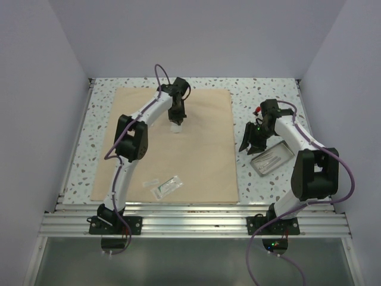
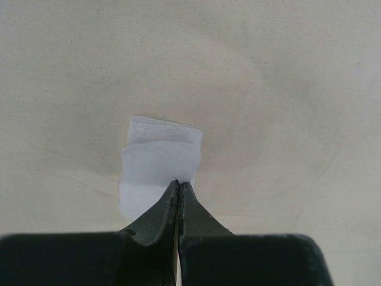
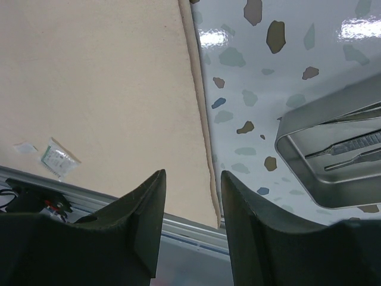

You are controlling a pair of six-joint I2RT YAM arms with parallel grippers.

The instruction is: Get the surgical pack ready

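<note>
The surgical pack [image 1: 196, 149] lies opened out as a big flat tan sheet on the speckled worktop [image 1: 262, 95], and it covers most of the left and middle of that surface. Over the pack's far middle hangs the left pincer [image 1: 177, 122], pointing down. In the left wrist view its jaws are pressed narrow – tip against tip – and pinch the near edge of a small folded white gauze pad [image 2: 158, 161] that rests on the cloth.

Near the pack's front edge lies a clear pouch [image 1: 166, 186] with a greenish label, and a smaller clear scrap lies just beside it.

Off the pack's right edge, the right pincer [image 3: 191, 176] hovers above bare worktop with its jaws partly open, holding nothing. Just beyond it – farther from the pack – sits a shiny metal tray [image 3: 297, 179] with slim instruments inside.
</note>
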